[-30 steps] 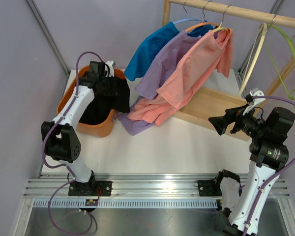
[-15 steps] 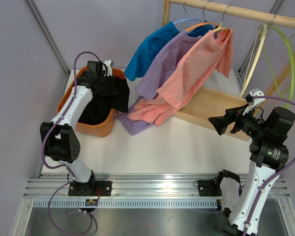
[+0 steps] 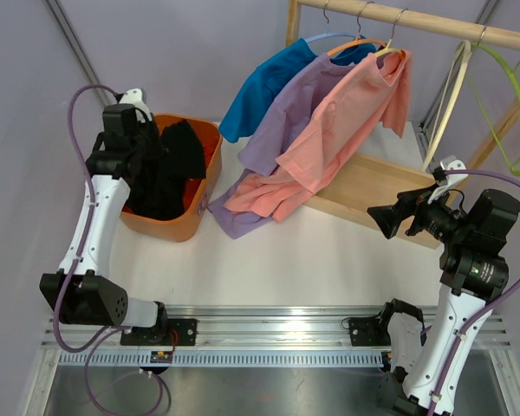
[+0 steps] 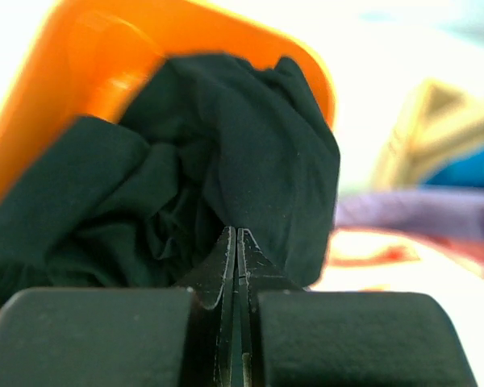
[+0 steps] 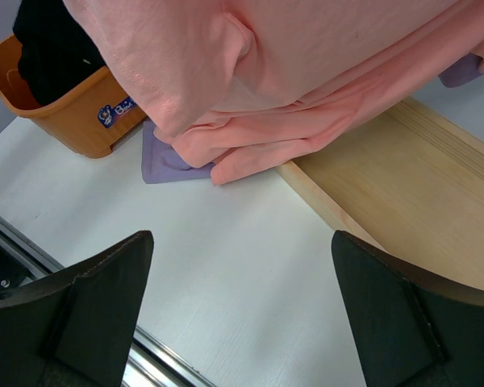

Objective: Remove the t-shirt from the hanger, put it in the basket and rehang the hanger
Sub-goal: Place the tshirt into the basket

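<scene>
1. Left tool (image 4: 236,235) hangs over the orange basket (image 3: 199,208) at the far left corner of the bench (image 3: 329,260). Its fingers are pressed together on the black garment (image 4: 226,177), which hangs partly lifted over the basket.
2. Right tool (image 5: 240,250) sits near the right edge of the bench, spread wide and empty, facing the hanging clothes.
3. The salmon t-shirt (image 3: 347,121) is the nearest of three hung from the wooden rail (image 3: 416,22) over the far edge. Its hanger (image 3: 388,49) shows at the neck. The lilac t-shirt (image 3: 277,113) and the blue t-shirt (image 3: 269,82) hang just behind it. The salmon hem lies in folds on the wooden base (image 3: 381,186) and on the bench.
4. It looks light, thin and limp. It should drape and stretch rather than slip, and it gives no stiff edge to push against.
5. Its folds touch the lilac cloth low down, so a pinch at the hem could catch both shirts.
6. A hem pull would probably tilt the hanger or drag it along the rail.
7. The better hold seems to be the near shoulder or the neckband, close to the hanger, where the cloth can be worked off the hanger's arm.
</scene>
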Robot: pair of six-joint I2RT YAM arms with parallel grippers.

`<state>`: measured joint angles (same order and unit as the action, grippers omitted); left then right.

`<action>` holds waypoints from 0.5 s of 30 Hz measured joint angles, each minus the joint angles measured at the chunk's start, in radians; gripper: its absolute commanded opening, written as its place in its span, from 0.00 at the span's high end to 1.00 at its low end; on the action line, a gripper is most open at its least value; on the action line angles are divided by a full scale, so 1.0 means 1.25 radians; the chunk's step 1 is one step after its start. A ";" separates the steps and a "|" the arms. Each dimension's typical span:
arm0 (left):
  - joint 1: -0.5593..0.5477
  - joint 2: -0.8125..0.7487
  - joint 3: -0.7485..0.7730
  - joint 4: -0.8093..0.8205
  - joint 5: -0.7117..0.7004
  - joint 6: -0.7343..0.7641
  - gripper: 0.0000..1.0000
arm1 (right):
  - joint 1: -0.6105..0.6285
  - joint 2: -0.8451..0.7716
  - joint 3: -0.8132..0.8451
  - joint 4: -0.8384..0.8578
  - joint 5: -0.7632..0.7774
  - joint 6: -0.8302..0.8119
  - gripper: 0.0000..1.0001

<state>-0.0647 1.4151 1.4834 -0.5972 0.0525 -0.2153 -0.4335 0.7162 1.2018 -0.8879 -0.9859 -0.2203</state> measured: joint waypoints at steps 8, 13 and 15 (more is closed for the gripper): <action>0.046 0.010 -0.047 0.056 -0.100 -0.005 1.00 | 0.000 0.013 0.051 -0.014 -0.003 -0.001 0.01; 0.046 0.134 -0.149 0.076 -0.056 -0.030 1.00 | 0.000 0.055 0.153 -0.019 -0.045 0.003 0.01; 0.046 0.161 -0.192 0.078 -0.026 -0.035 0.76 | 0.000 0.076 0.194 -0.016 -0.071 0.016 0.01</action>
<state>-0.0074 1.6169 1.2430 -0.4999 0.0204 -0.2588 -0.4332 0.8116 1.4448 -0.9073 -1.0748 -0.2008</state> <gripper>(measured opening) 0.054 0.993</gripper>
